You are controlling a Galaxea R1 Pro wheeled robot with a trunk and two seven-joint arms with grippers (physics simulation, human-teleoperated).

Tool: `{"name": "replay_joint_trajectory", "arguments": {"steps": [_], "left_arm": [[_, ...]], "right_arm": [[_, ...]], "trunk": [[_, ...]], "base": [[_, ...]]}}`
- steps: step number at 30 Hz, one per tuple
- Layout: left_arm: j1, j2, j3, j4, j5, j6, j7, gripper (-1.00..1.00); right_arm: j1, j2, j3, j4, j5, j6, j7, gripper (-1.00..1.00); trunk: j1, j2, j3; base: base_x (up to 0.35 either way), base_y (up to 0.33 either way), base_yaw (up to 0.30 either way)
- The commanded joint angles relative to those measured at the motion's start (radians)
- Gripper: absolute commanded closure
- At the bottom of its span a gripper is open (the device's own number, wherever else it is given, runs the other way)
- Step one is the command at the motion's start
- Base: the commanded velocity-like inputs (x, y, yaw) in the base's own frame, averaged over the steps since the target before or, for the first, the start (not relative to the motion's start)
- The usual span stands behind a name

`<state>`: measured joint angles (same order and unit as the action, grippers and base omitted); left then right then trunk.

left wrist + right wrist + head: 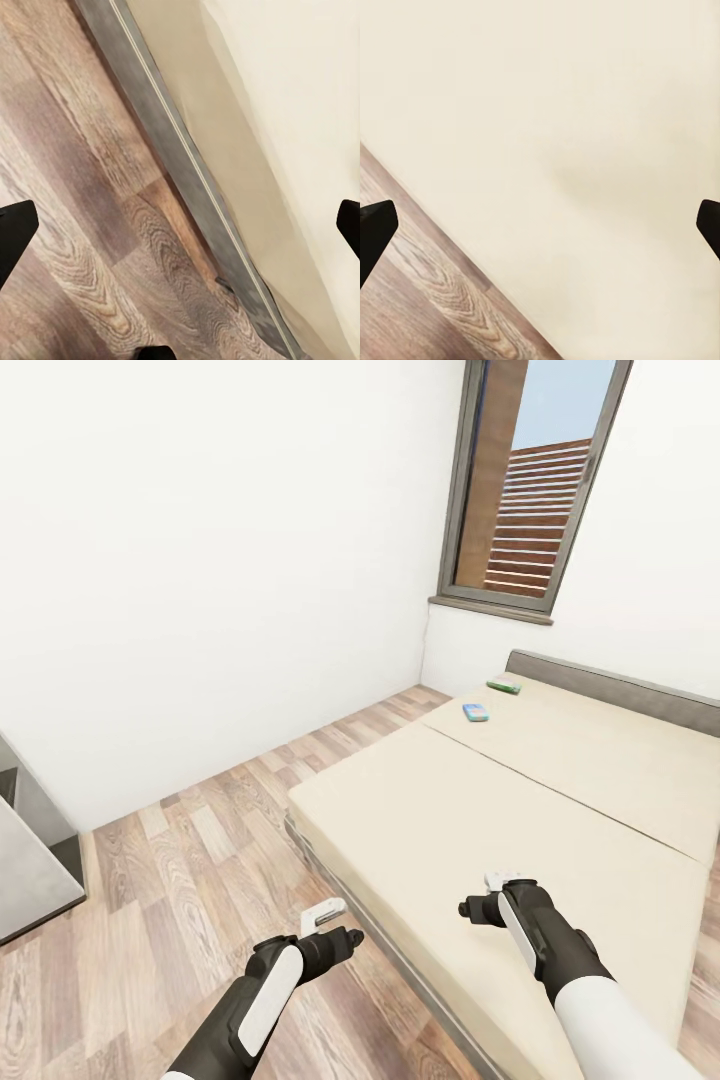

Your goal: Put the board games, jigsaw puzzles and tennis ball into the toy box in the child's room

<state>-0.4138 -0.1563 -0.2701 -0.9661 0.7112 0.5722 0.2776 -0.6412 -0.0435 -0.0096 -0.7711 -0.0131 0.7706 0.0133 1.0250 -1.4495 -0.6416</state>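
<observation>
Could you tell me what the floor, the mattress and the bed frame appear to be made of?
The floor looks like wood planks with a matt finish: grain and plank seams show. The mattress looks like plain beige fabric, smooth and unpatterned, though the render leaves the weave open. The bed frame seems a grey matt board or metal; I cannot tell which.

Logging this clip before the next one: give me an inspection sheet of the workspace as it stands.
Surface: bed, beige mattress in two sections, grey frame.
Job's things: two board games near the headboard, green-edged one and blue one, lying apart.
Clutter: nothing seen.
Grippers: left gripper open, empty, over the floor by the bed edge; right gripper open, empty, above the mattress.
Cables: nothing seen.
Surroundings: white walls, grey-framed window, grey furniture at left.
</observation>
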Motion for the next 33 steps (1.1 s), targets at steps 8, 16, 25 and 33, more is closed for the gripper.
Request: {"name": "replay_joint_trajectory", "arguments": {"steps": [8,16,25,33], "left_arm": [[-0.001,0.0,-0.001,-0.001,0.011,0.002,0.009,-1.0],[-0.001,0.0,-0.001,-0.001,0.011,0.002,0.009,-1.0],[0.0,0.005,-0.001,-0.003,0.011,-0.003,-0.005,-1.0],[0.0,0.008,0.0,-0.004,0.011,-0.005,-0.013,-1.0]], "right_arm": [[0.0,0.0,-0.001,-0.001,-0.001,0.005,0.001,-1.0],[0.0,0.0,-0.001,-0.001,-0.001,0.005,0.001,-1.0],[0.017,-0.002,-0.006,-0.011,-0.004,0.018,0.001,-1.0],[0.027,-0.002,-0.009,-0.016,-0.005,0.024,0.001,-1.0]], "trunk": [[0.0,-0.001,-0.001],[0.0,-0.001,-0.001],[0.0,-0.001,-0.001],[0.0,-0.001,-0.001]], "base": [[0.0,0.0,0.0],[0.0,0.0,0.0],[0.04,0.074,0.0],[0.106,0.197,-0.001]]}}
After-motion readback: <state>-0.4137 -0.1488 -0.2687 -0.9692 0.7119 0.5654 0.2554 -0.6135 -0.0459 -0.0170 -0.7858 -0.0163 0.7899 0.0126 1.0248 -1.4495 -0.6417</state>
